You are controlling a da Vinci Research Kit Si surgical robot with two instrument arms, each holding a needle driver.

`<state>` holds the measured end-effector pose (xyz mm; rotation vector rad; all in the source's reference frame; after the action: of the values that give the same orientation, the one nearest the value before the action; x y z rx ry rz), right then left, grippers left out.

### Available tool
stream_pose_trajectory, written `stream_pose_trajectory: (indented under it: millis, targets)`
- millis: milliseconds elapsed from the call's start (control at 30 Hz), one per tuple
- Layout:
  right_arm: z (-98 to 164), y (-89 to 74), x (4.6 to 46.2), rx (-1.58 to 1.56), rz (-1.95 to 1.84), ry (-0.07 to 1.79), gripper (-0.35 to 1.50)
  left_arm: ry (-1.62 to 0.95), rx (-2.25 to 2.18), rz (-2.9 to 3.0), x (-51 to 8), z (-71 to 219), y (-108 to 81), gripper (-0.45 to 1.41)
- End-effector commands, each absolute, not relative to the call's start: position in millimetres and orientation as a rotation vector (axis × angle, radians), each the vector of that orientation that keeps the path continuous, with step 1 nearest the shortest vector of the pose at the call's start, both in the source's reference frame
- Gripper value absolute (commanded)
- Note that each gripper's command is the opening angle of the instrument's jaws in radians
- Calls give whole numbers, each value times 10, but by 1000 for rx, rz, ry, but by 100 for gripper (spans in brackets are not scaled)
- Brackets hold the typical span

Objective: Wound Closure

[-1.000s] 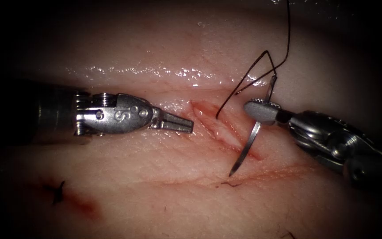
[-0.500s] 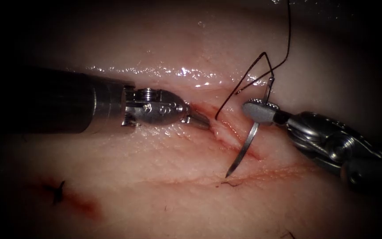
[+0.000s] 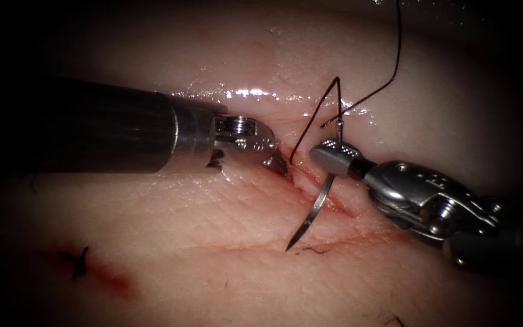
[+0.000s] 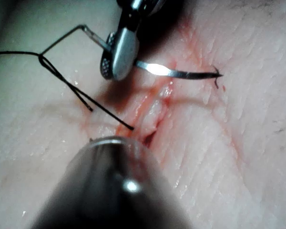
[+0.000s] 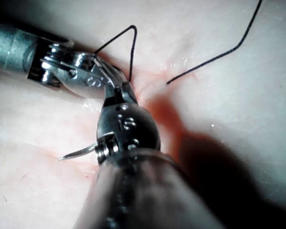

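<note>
The cut runs slantwise across the tissue. My right tool is shut on the curved needle close to its thread end. The needle crosses the cut outside the tissue, and its tip points down at the skin on the left side. Dark thread rises from the needle's tail, bends, and one end hangs at the cut. My left tool has its tip at the cut's left edge and holds neither needle nor thread. In the left wrist view, the needle juts from the right tool. The right wrist view has both tools meeting at the cut.
A dark knot of an earlier stitch sits at the lower left, with a smear of red fluid beside it. A wet, shiny fold runs behind the left tool. A faint red line crosses the skin under the needle tip.
My left tool has advanced right to the cut's left edge and turned its wrist downward. The right tool has shifted left with the needle, carrying the tip further left.
</note>
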<state>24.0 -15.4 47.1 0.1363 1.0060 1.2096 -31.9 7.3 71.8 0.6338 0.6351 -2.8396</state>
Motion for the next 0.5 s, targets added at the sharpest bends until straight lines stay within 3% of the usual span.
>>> stream_pose_trajectory:
  millis: [33, 167, 267, 500]
  targets:
    - [474, -151, 250, 124, 1213, 1012, -35, 646, 609, -2831, -323, 723, 71, -45]
    - [477, -142, 254, 49, 1208, 1005, -35, 648, 534, -2793, -319, 720, 65, -40]
    - [479, -138, 255, 5, 1192, 1019, -35, 653, 506, -2771, -318, 718, 60, -6]
    - [486, -130, 254, -157, 1142, 1037, -35, 697, 519, -2745, -320, 712, 48, 31]
